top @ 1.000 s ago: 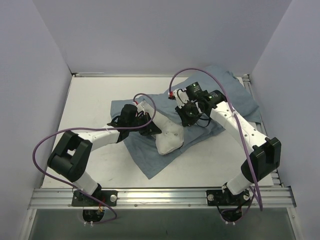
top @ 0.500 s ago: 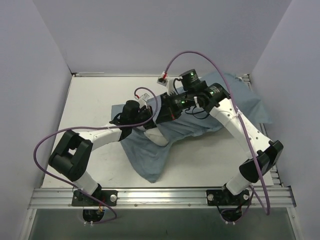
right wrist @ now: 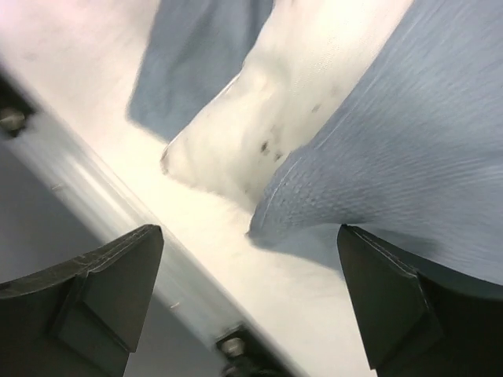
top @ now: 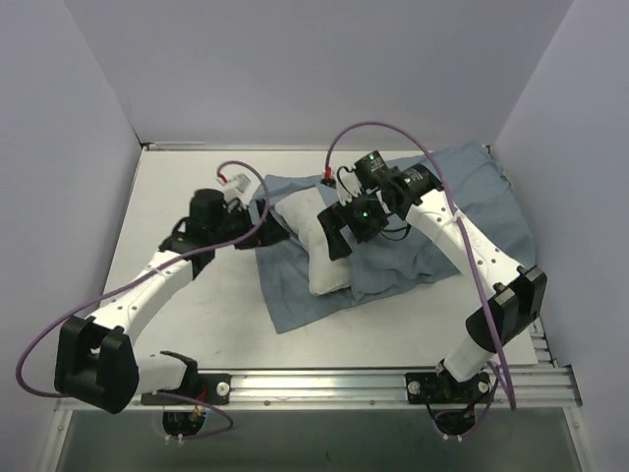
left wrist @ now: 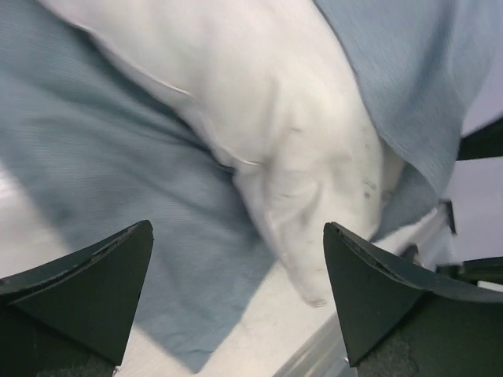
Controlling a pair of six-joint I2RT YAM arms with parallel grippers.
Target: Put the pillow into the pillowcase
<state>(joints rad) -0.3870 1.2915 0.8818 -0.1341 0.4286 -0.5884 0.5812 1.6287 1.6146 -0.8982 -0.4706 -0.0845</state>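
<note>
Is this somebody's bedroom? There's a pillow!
Probably not; it looks like a robot testing booth. Plain walls box in a white table, the robot's left arm and right arm are bolted to a metal rail, and the pillow sits on that table, not a bed.

The pillow (top: 310, 258) lies near the middle of the desk (top: 187, 295), on the pillowcase (top: 462, 211). The cloth spreads toward the far right corner and laps over the pillow's right side. Of the 2 grippers, the left gripper (top: 270, 232) sits at the pillow's left edge and the right gripper (top: 334, 232) above its right side.
</note>
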